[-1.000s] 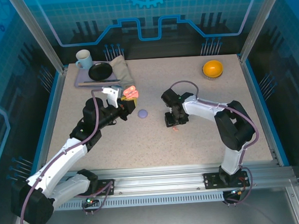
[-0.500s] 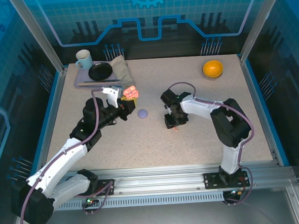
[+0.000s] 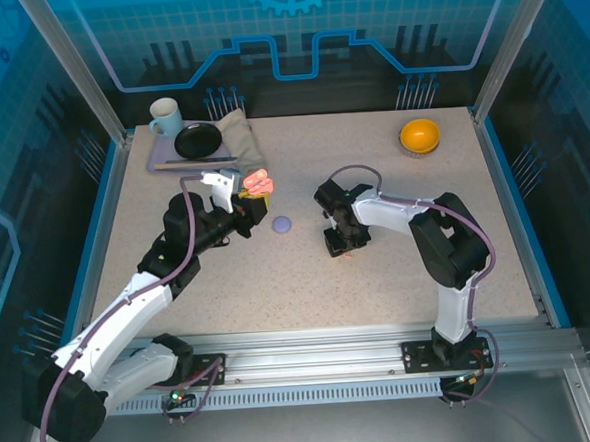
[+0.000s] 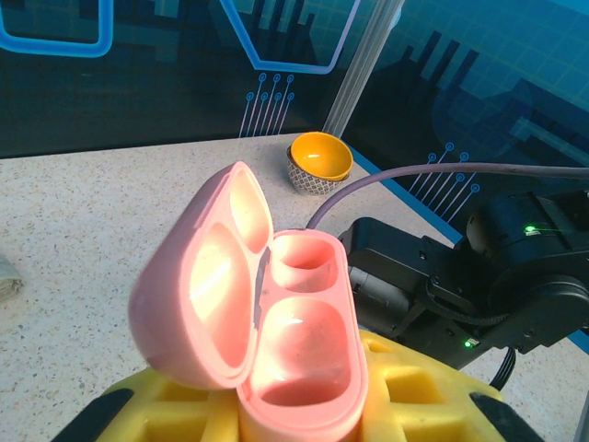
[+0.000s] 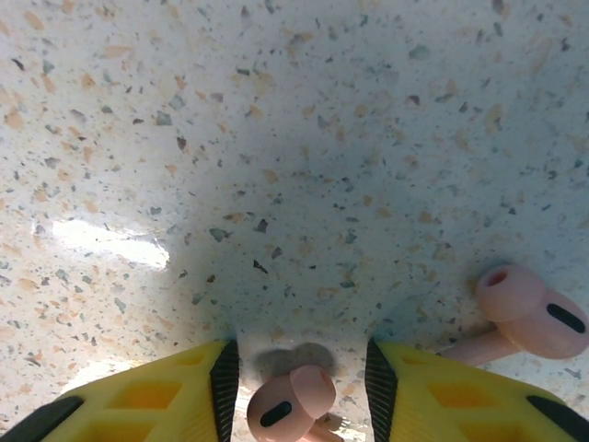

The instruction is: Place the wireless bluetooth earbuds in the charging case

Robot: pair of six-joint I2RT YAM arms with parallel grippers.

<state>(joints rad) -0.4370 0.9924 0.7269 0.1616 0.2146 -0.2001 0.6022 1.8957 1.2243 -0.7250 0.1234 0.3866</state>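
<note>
My left gripper [image 3: 254, 188] is shut on the pink charging case [image 4: 276, 341], holding it above the table with the lid swung open to the left. Both wells in the case look empty. My right gripper [image 5: 299, 391] points straight down at the table, open, its yellow fingers [image 5: 166, 405] on either side of one salmon-pink earbud [image 5: 293, 403] that lies on the surface. A gap shows between the bud and each pad. A second pink earbud [image 5: 532, 318] lies on the table just to the right, outside the fingers.
A small purple closed case [image 3: 281, 224] lies on the table between the two grippers. An orange bowl [image 3: 420, 134] stands at the back right. At the back left a tray [image 3: 161, 165] carries a mug, a black plate and a folded cloth.
The right arm's wrist has shifted slightly to the left over the earbud and its jaws have narrowed a touch. The left arm with the case has stayed still.
</note>
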